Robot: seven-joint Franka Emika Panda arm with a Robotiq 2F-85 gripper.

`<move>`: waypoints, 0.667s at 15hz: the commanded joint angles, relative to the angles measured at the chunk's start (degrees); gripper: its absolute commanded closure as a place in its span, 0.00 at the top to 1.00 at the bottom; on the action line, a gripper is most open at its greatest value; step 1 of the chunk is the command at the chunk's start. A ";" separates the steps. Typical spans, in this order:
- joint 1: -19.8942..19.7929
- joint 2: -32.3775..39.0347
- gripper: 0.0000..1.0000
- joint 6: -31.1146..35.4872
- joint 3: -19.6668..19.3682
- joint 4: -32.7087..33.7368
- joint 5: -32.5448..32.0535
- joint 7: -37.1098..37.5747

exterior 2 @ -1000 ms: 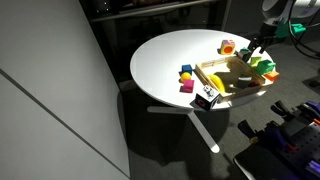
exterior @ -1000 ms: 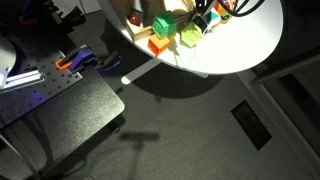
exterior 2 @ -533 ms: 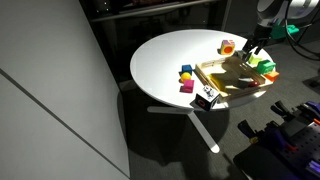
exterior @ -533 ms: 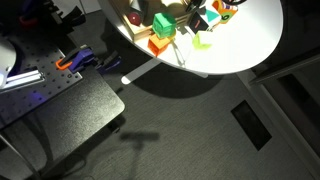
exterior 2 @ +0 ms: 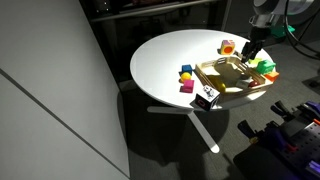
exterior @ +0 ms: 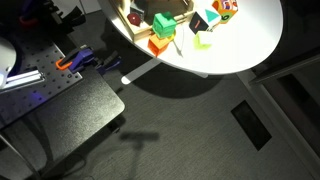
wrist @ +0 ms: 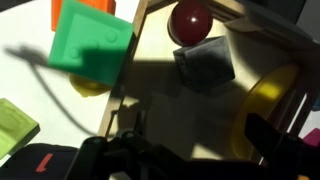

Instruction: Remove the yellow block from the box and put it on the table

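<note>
The pale yellow block [exterior: 204,39] lies on the white table [exterior: 250,40], outside the light-wood box [exterior 2: 235,90]. In the wrist view the block [wrist: 14,126] sits at the lower left, beyond the box wall [wrist: 134,45]. My gripper [exterior 2: 250,55] hovers over the far end of the box. In the wrist view its fingers [wrist: 200,142] are spread apart with nothing between them, above the box floor.
Inside the box are a red ball [wrist: 188,20], a dark grey cube [wrist: 205,66] and a yellow rounded piece [wrist: 268,98]. Outside it stand a green block [wrist: 90,45] and an orange block [wrist: 74,12]. More blocks [exterior 2: 186,78] lie on the table [exterior 2: 170,55].
The yellow block moved out from beside the box onto the open table and then stayed still. The gripper has let it go and pulled back over the box.
</note>
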 commanded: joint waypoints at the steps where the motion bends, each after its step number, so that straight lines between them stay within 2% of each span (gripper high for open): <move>1: 1.91 -5.71 1.00 -5.60 -0.68 -4.14 0.34 -0.23; 6: 5.58 -12.40 1.00 -9.09 -2.12 -9.38 -1.31 4.11; 10: 7.94 -17.94 1.00 -7.52 -3.23 -13.54 -1.66 8.51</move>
